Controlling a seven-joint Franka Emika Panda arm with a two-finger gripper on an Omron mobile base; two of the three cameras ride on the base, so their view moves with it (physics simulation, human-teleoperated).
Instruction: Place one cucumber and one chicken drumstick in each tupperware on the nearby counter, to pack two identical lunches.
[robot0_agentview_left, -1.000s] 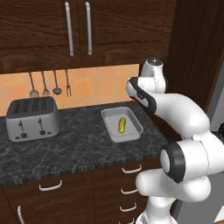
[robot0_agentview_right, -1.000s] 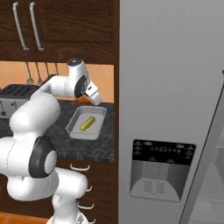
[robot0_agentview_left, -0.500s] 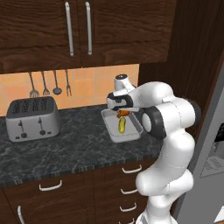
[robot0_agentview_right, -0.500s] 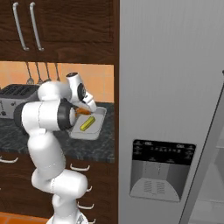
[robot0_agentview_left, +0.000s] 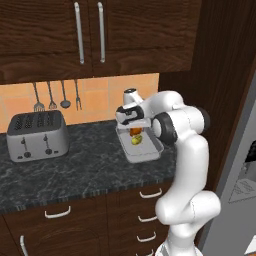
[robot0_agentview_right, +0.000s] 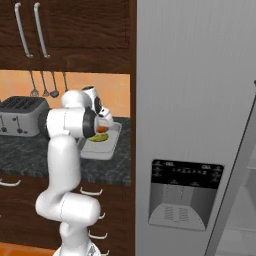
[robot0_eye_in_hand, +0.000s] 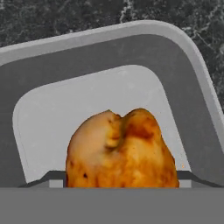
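The gripper (robot0_agentview_left: 135, 131) holds the chicken drumstick (robot0_eye_in_hand: 121, 151) between widely spread jaws, low over the tupperware (robot0_agentview_left: 148, 152) at centre frame in the left base view. The drumstick is lumpy and orange-brown, and it sits between the fingertips in the hand view. A yellow-green cucumber (robot0_agentview_left: 136, 141) lies in the tray, partly covered. The counter (robot0_agentview_left: 85, 165) is speckled black. No writing is legible.

Speckled polished-stone counter (robot0_agentview_left: 90, 165); opaque matt plastic tupperware (robot0_eye_in_hand: 131, 48); rough, browned chicken drumstick (robot0_eye_in_hand: 120, 151); brushed-metal toaster (robot0_agentview_left: 36, 135).
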